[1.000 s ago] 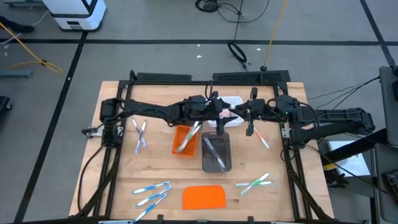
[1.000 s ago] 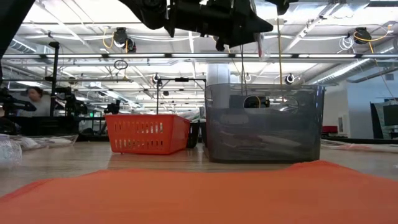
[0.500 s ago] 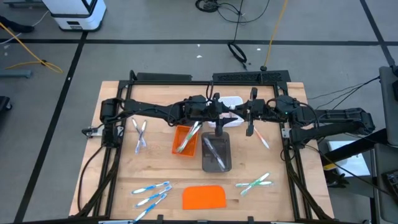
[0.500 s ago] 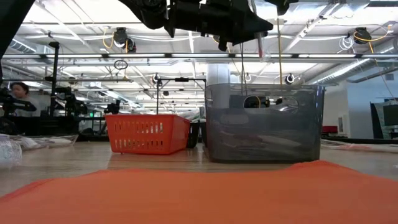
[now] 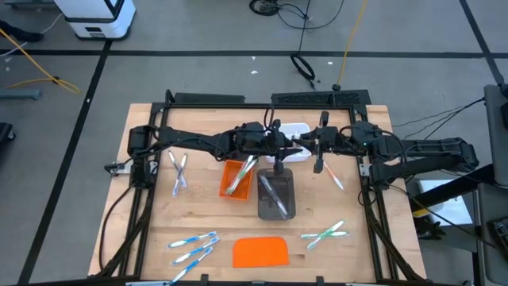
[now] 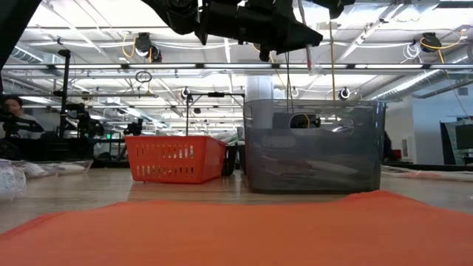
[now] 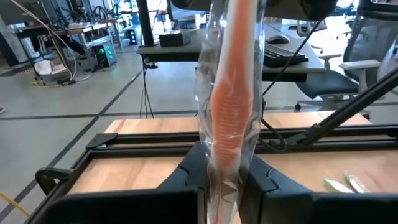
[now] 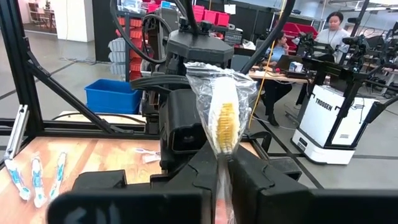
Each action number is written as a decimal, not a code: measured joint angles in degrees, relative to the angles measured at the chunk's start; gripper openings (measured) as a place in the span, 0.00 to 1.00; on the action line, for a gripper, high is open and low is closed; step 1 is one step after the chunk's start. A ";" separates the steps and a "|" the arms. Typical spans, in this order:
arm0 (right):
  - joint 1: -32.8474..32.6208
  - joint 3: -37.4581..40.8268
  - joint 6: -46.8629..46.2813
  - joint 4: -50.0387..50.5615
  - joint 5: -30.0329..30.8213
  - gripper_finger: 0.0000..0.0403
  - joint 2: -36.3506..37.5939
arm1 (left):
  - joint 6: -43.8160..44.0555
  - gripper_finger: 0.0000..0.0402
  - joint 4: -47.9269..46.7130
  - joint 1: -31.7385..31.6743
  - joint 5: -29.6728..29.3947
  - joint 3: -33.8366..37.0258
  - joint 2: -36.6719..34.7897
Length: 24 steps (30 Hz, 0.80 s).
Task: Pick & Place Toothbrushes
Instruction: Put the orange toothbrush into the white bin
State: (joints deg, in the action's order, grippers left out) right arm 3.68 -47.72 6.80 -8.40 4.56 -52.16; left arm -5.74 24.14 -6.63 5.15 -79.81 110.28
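Both grippers are clamping one wrapped pink toothbrush (image 7: 230, 106) (left gripper (image 7: 222, 186), right gripper (image 8: 222, 180)); most toothbrushes (image 5: 193, 248) are lying unsorted.

Wooden table (image 5: 159, 214): orange tray (image 5: 235, 179) + grey tray (image 5: 276, 195) mid; white tray (image 5: 292, 131) at far edge. Orange slab (image 5: 260, 252) near front. Toothbrushes loose: blue (image 5: 193, 246), green (image 5: 325, 234), pale grey (image 5: 178, 171), pink (image 5: 334, 179).

Loose toothbrushes on the table: three blue (image 5: 193, 246), two green (image 5: 325, 234), two grey (image 5: 178, 171).
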 joint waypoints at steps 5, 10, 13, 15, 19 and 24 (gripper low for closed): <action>-0.01 0.00 0.11 0.31 -0.10 0.13 0.00 | -0.01 0.08 -0.14 -0.04 -0.02 0.02 0.00; -0.04 0.00 1.44 0.58 -0.33 0.24 0.00 | 0.04 0.08 -0.30 -0.11 -0.54 0.02 0.00; -0.04 0.00 1.60 0.97 -0.23 0.33 0.00 | 0.04 0.08 -1.33 -0.53 -0.68 0.02 0.00; -0.02 0.00 1.60 0.99 -0.02 0.40 0.04 | 0.41 0.08 -2.48 -1.02 -0.66 0.02 -0.07; 0.00 0.01 1.60 1.34 0.78 0.50 0.37 | 1.36 0.08 -5.51 -2.02 -0.46 0.01 -0.17; -0.04 0.04 1.70 1.74 4.68 0.55 1.94 | 2.02 0.08 -9.02 -3.24 -0.77 0.02 -0.17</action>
State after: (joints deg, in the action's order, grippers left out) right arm 3.64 -47.68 8.51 -6.66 9.24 -50.22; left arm -3.71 15.12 -9.87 4.38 -79.79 110.10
